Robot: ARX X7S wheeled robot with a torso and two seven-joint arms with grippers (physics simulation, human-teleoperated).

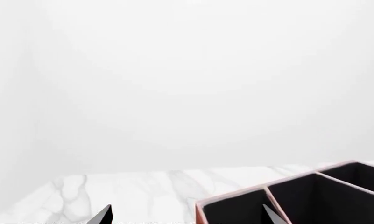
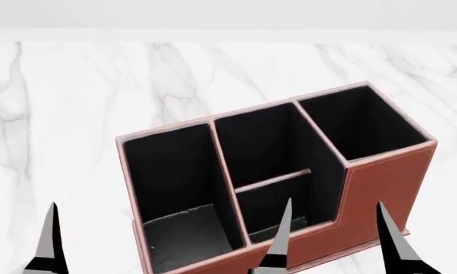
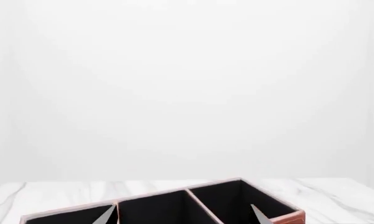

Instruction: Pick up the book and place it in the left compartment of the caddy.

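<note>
Both sets of jaws are spread open and empty, low and near us, in front of the caddy (image 2: 380,182). Looks like the left compartment (image 2: 175,188) is empty, only its bare floor showing. Our right gripper (image 2: 335,240) hangs over the caddy's front edge; the left gripper (image 2: 52,240) is off over bare marble surface (image 2: 61,114).

Simulated tabletop setting, no real room identifiable. White marble-veined table (image 2: 76,114) under the caddy (image 2: 380,182), extending all round it. Behind caddy: blank white walls, featureless, w/ faint corner seam in left wrist view. Desk-organiser caddy suggests office/desk setup; not conclusive.
</note>
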